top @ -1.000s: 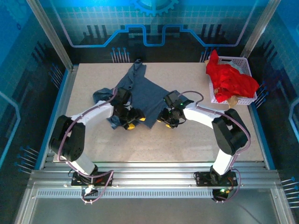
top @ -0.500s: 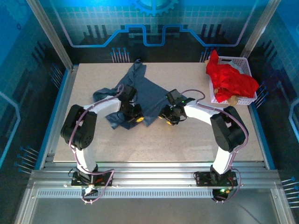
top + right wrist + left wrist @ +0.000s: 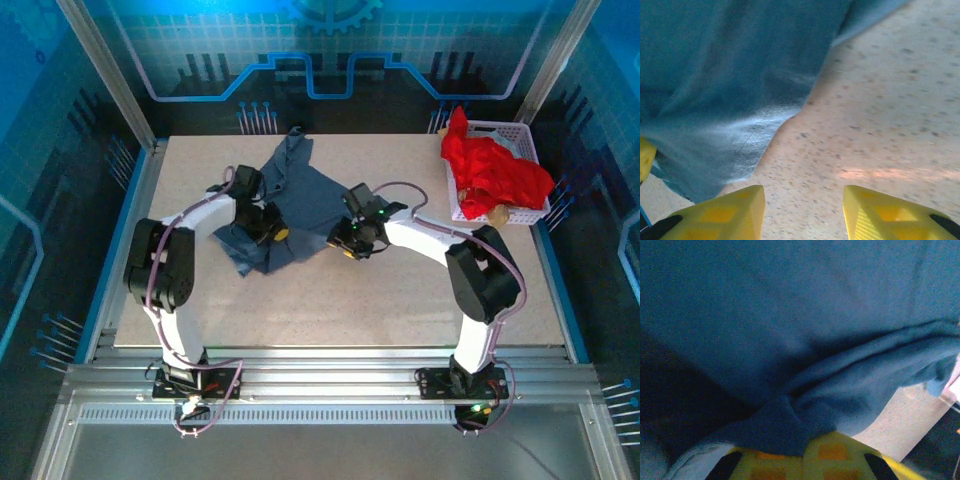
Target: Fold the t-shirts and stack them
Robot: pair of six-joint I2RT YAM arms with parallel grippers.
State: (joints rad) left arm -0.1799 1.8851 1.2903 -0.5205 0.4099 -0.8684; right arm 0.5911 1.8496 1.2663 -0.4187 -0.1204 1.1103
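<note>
The slate-blue t-shirt (image 3: 305, 195) lies crumpled in the middle of the table, one sleeve pointing to the far edge. My left gripper (image 3: 272, 233) sits at its near-left part. In the left wrist view that gripper (image 3: 807, 452) is shut, with a bunched fold of the blue cloth (image 3: 790, 315) pinched between its yellow fingers. My right gripper (image 3: 340, 243) is at the shirt's near-right hem. It stands open (image 3: 802, 212) over bare table, and the blue hem (image 3: 715, 75) lies just left of its left finger (image 3: 735, 210). The red t-shirt (image 3: 492, 170) is heaped in the basket.
A white lattice basket (image 3: 528, 140) stands at the table's far right corner, with the red cloth spilling over its rim. The speckled tabletop (image 3: 400, 300) stretches bare between the shirt and the arm bases. Metal frame posts rise at the far corners.
My left gripper has shut on the blue cloth and moved to the far left, dragging the shirt's near part with it. The right gripper shifted a little left and farther along the hem.
</note>
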